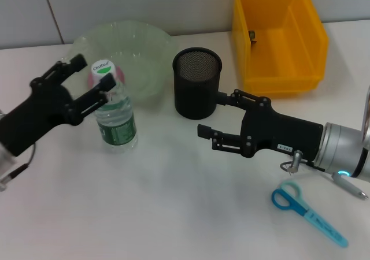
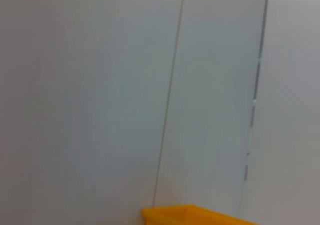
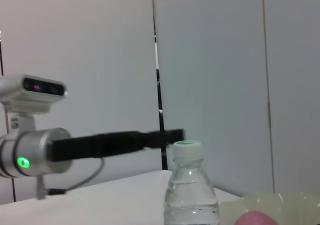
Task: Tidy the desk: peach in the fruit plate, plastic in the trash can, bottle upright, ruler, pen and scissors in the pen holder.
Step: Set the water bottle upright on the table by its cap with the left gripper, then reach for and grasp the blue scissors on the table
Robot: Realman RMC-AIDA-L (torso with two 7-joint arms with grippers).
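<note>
**Head view: bottle upright between spread left fingers, right gripper beside the pen holder**

A white table (image 1: 173, 214) is shown, backed by a pale panelled wall (image 1: 144, 6) whose vertical seams are also seen in both wrist views. At the back of the table a yellow bin (image 1: 277, 40) is placed, with a small dark item inside that cannot be made out. A translucent green plate (image 1: 124, 49) is set at the back left, and a pink peach (image 1: 118, 74) is partly seen in it, behind the bottle's cap.

The bottle (image 1: 115, 118) is seen standing upright just in front of the plate, its white cap with green print on top. The left gripper (image 1: 92, 78) is held at cap height with its fingers spread either side of the bottle's top; whether the cap is touched cannot be told, and nothing is clamped. In the right wrist view the same bottle (image 3: 190, 195) is shown upright with the left arm's black finger level with its cap.

A black mesh pen holder (image 1: 198, 82) is set between the plate and the bin. The right gripper (image 1: 211, 112) is held just beside it, jaws wide apart and empty.

Blue scissors (image 1: 306, 211) are laid flat near the front right, and a grey pen (image 1: 350, 186) is partly seen beside the right arm.
</note>
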